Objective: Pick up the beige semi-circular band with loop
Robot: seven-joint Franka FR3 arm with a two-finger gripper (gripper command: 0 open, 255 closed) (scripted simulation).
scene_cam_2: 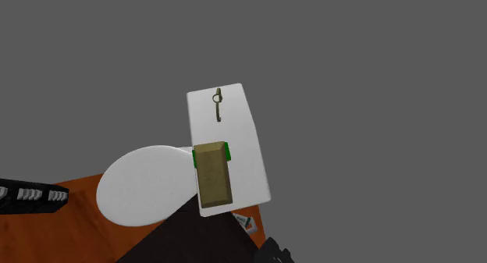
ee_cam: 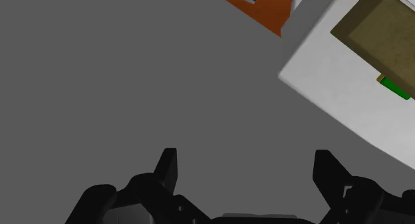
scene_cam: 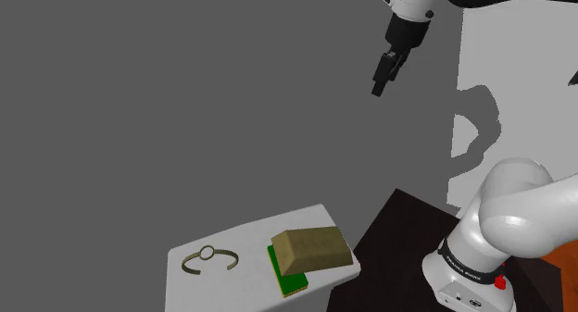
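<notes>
A white robot arm holds its black gripper (scene_cam: 384,74) high in the air, well above and beyond a tan block (scene_cam: 313,249) that sits on a small white tabletop (scene_cam: 181,275). In the wrist view the two fingers (ee_cam: 167,166) stand wide apart with nothing between them. The jaws are open and empty, which suits a hand that has yet to reach its target. Grey floor lies ahead of the gripper, and a corner of the tabletop with the tan block sits off to one side.

The thing to pick up is a thin olive-beige band (scene_cam: 209,257), curved into a half circle with a small ring at its middle. It lies flat on the tabletop, apart from the tan block, on the side of the block away from the robot's dark stand (scene_cam: 394,231). The block rests on a green pad (scene_cam: 289,280) whose edges peek out beneath it.

The pick appears not yet begun. The gripper's height keeps it clear of the block, but it is not over the band — it would likely have to cross past the block and come down. Because the band is thin and lies flat, the fingers would probably need to straddle it almost at the tabletop.
</notes>
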